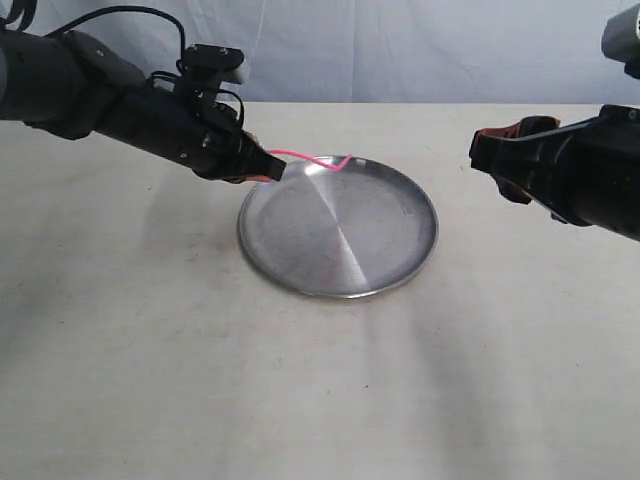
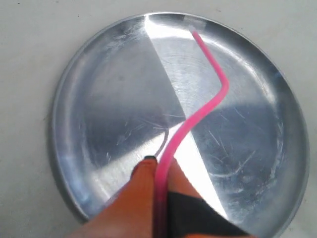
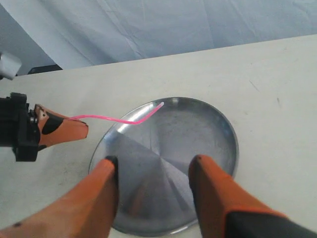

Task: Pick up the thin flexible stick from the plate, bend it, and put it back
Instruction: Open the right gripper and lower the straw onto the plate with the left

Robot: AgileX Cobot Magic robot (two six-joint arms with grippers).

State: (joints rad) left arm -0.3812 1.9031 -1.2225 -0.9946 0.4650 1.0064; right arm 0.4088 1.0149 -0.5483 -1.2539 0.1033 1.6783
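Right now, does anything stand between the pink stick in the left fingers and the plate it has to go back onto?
Nothing visible does. The left fingers are shut on the stick, which is bent and hangs above the plate; the plate's surface is bare. The right fingers stand open beside the plate, clear of both.

The left arm (image 1: 90, 85) and right arm (image 1: 590, 180) are bulky, matte black. Behind the jaws of the left gripper (image 1: 270, 170) sits a black camera block (image 1: 210, 58) trailing thin black cables (image 1: 110, 14). The right gripper (image 3: 154, 159) has tapered orange fingers (image 3: 213, 193) — dark-tipped, black further back.
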